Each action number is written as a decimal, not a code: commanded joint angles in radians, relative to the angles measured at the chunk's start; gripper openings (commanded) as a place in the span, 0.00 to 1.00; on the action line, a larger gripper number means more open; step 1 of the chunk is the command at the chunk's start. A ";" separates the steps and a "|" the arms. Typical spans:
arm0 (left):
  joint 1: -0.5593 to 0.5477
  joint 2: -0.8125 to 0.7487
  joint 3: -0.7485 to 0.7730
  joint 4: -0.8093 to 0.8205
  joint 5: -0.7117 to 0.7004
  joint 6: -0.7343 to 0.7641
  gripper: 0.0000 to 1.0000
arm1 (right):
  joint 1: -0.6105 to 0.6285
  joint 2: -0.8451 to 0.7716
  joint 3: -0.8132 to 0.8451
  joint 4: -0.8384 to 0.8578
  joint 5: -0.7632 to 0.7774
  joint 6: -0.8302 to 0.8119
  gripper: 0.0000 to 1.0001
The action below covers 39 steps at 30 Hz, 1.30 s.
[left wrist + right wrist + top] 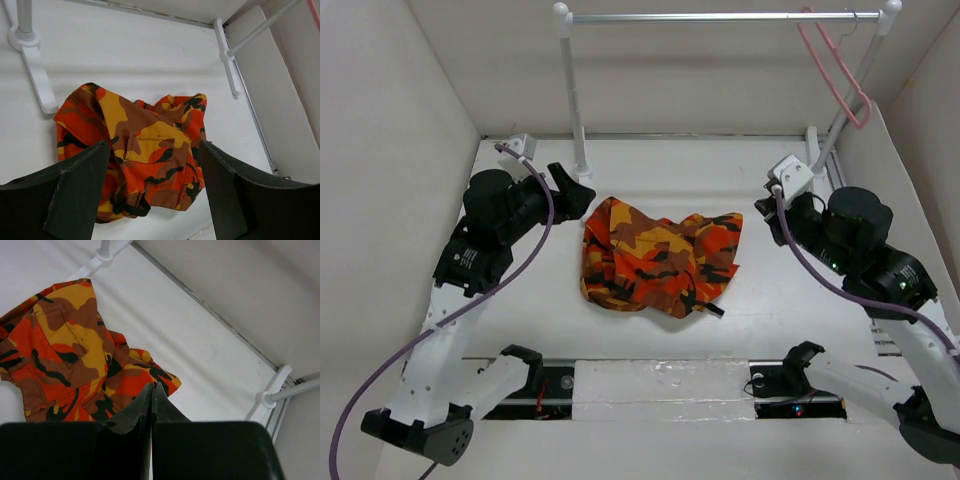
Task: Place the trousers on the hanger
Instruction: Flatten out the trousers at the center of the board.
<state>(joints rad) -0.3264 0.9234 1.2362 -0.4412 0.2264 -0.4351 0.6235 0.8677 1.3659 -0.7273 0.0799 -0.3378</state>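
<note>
Trousers [658,256] bunched, long axis left-right | left gripper [575,190] — jaws wide apart — just beside their left edge, nearer | right gripper [151,392] pinched closed, empty, farther off.

No text, number, brand or sign is legible in any view. A small white marking [468,258] on the left arm [498,222] is too small to read. The trousers [655,255] show camouflage print only.

White table [650,338], white-posted rail [572,90] with silver bar [720,16] at its far edge, pale enclosure walls [380,150]
</note>
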 commanded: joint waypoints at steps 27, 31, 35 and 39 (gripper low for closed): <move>0.509 -0.035 -0.536 0.021 0.114 -0.134 0.53 | 0.634 0.576 -0.105 0.262 0.135 0.046 0.81; 0.386 -0.055 -0.586 0.065 0.070 -0.191 0.55 | 0.634 0.756 0.008 0.250 0.224 0.040 0.86; 0.386 -0.043 -0.627 0.110 0.076 -0.220 0.53 | 0.634 0.878 0.085 0.252 0.284 0.069 0.85; 0.386 0.009 -0.672 0.173 0.079 -0.229 0.57 | 0.634 0.952 0.127 0.264 0.374 0.118 0.82</move>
<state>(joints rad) 0.0605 0.8967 0.5983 -0.3401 0.2958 -0.6430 1.2568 1.8050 1.4334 -0.5186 0.3504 -0.2737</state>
